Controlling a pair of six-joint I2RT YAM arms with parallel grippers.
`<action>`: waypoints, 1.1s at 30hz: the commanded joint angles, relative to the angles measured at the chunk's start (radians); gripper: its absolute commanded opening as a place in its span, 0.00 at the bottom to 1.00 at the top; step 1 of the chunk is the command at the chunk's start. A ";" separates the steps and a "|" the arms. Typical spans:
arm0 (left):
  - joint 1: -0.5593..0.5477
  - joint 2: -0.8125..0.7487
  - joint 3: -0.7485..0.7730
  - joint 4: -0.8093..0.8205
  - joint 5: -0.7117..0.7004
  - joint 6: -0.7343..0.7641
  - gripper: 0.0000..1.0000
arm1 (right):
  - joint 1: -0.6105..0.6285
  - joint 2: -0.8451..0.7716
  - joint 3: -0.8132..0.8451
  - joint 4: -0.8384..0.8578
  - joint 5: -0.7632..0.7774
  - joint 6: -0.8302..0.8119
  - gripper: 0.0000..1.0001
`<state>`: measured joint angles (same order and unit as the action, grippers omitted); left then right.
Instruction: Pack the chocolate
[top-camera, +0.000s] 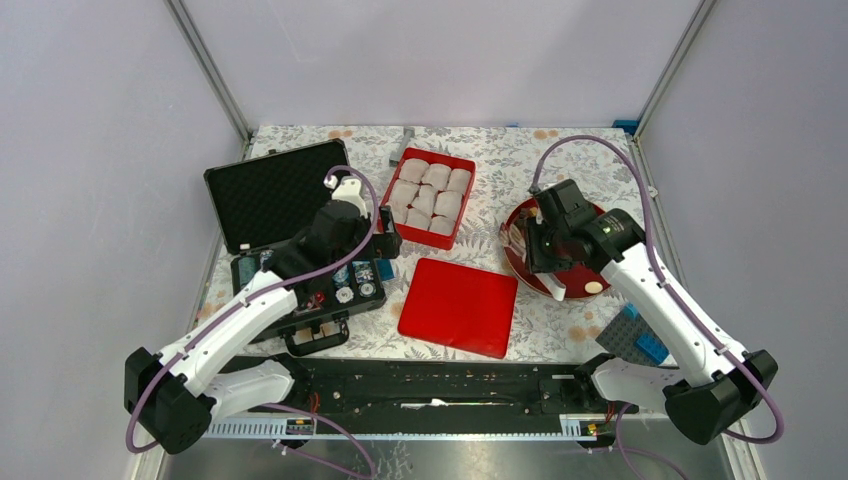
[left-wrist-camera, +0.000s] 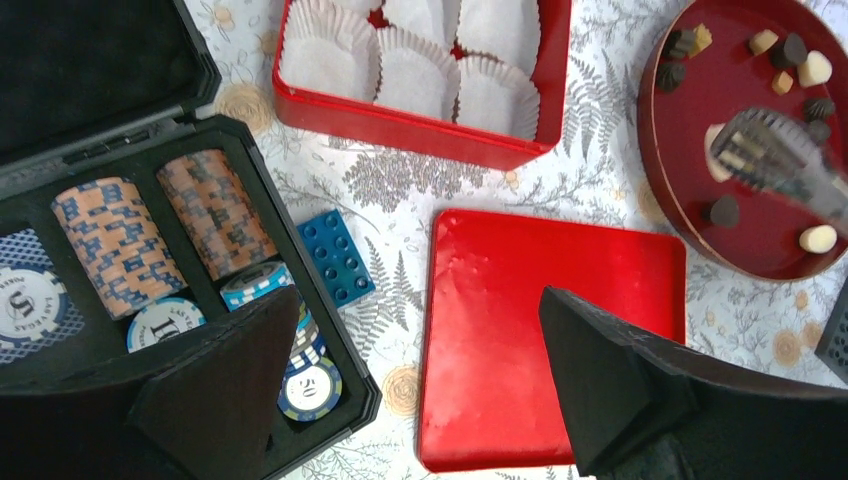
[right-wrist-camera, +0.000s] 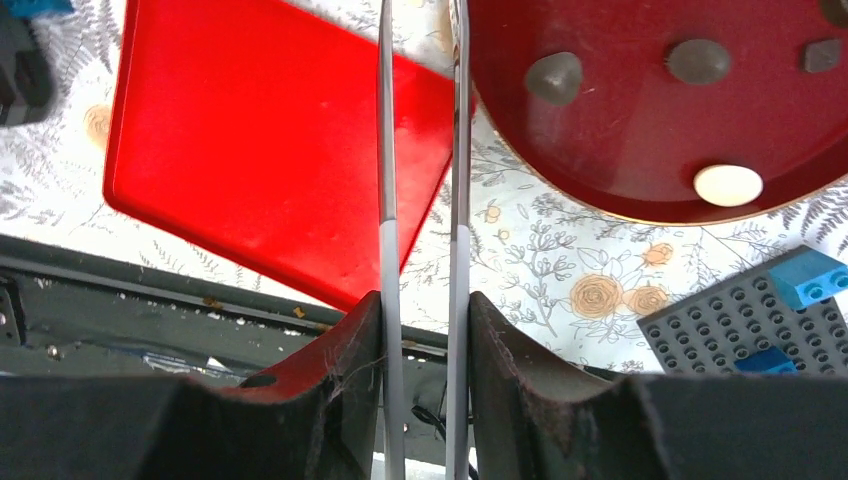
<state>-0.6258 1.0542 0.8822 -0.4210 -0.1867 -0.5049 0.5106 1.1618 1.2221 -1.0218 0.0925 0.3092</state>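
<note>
Step in hand looks like the pick. The right fingers (right-wrist-camera: 520, 380) are clamped on metal tongs (right-wrist-camera: 388, 200), blades close together, reaching over the dark red plate (right-wrist-camera: 620, 130). The chocolate (left-wrist-camera: 722, 211) sits loose on it, dark and pale lumps scattered. The tong tips are blurred in the left wrist view and cut off in the right one, so I can't tell if a piece is gripped. The left fingers (left-wrist-camera: 230, 380) are spread wide and hold nothing, hanging over the edge of the black chip case (top-camera: 275, 190) and the red lid (left-wrist-camera: 530, 330) on the bench. The red box (left-wrist-camera: 400, 125) behind holds paper cups (left-wrist-camera: 410, 70); the visible ones look empty. Next: pinch one lump gently, lift it clear of the plate rim, carry it left to a cup, release. Lid goes on last.
</note>
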 joint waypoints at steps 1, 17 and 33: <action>0.007 0.017 0.104 0.008 -0.068 0.011 0.99 | 0.056 -0.018 0.038 -0.021 -0.039 0.033 0.26; 0.012 0.015 0.115 -0.010 -0.091 0.023 0.99 | 0.084 -0.011 0.043 0.022 -0.054 0.034 0.26; 0.017 0.011 0.111 -0.014 -0.086 0.022 0.99 | 0.102 0.037 0.115 0.092 -0.061 0.027 0.26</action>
<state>-0.6151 1.0763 0.9672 -0.4557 -0.2562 -0.4938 0.5919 1.1725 1.2530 -1.0069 0.0578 0.3386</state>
